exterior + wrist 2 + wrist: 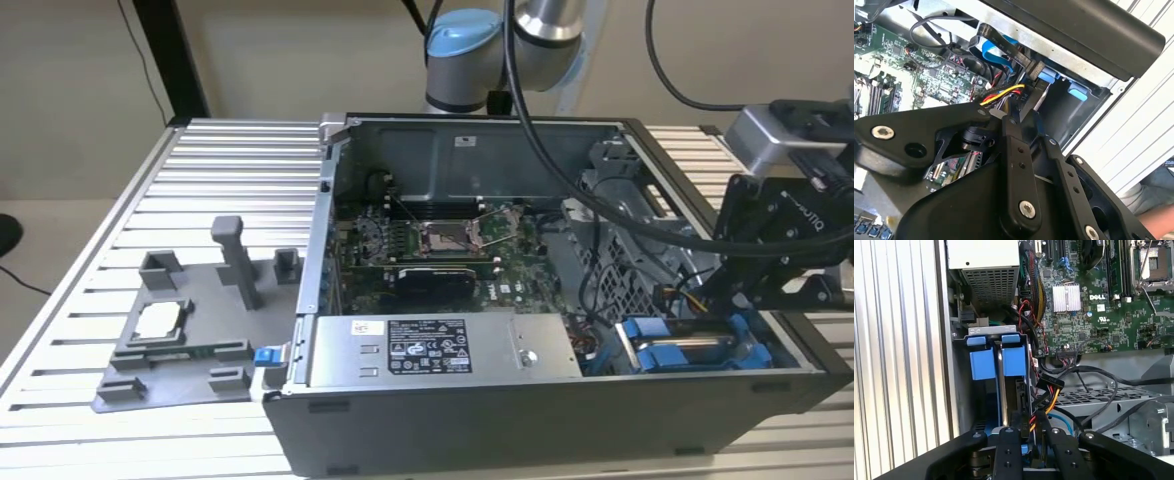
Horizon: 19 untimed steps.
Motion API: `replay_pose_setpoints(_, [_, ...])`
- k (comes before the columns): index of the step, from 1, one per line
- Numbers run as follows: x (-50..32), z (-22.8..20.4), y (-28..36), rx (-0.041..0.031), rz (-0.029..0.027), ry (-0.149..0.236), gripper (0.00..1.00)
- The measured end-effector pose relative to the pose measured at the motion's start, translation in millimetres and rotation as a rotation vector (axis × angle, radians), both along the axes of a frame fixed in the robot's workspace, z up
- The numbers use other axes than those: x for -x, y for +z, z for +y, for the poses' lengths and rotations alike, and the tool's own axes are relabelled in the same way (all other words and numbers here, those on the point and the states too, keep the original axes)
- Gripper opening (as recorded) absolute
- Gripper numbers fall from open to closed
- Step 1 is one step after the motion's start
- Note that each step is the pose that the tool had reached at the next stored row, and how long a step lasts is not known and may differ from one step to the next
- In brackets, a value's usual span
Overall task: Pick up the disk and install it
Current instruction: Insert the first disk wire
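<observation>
Black jaws (1026, 432) reach down toward the drive bay, nearly closed.

Fine print covers the black label (430, 352) and small white sticker (378, 327) on the grey box, and white lettering marks the motherboard (1089, 315) and the arm's black wrist (801, 215), none clearly legible.

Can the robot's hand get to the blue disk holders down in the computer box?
Probably yes. The end effector hangs right above the blue disk carriers in the open case, with no lid over them. A bundle of coloured cables beside the bay might brush it.
</observation>
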<state>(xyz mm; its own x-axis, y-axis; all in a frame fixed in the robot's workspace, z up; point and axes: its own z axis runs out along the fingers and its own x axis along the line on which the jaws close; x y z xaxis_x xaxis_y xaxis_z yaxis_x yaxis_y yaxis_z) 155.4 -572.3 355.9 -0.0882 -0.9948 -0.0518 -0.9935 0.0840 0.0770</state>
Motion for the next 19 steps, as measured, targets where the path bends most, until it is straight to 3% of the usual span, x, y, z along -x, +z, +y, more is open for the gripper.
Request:
replay_pose_setpoints(3, [-0.6, 0.0, 0.3, -0.0006, 0.0000, 0.000, 1.00])
replay_pose_setpoints(9, [-11.1, 0.0, 0.1, -0.0221, 0.0004, 0.000, 1.00])
replay_pose_setpoints(12, [-18.2, 0.0, 0.1, -0.0275, 0.0016, 0.000, 1.00])
replay_pose_setpoints(16, [-26.7, 0.0, 0.0, -0.0285, 0.0070, 0.000, 1.00])
replay_pose_setpoints(19, [-29.0, 0.0, -0.7, -0.0287, 0.0180, 0.000, 1.00])
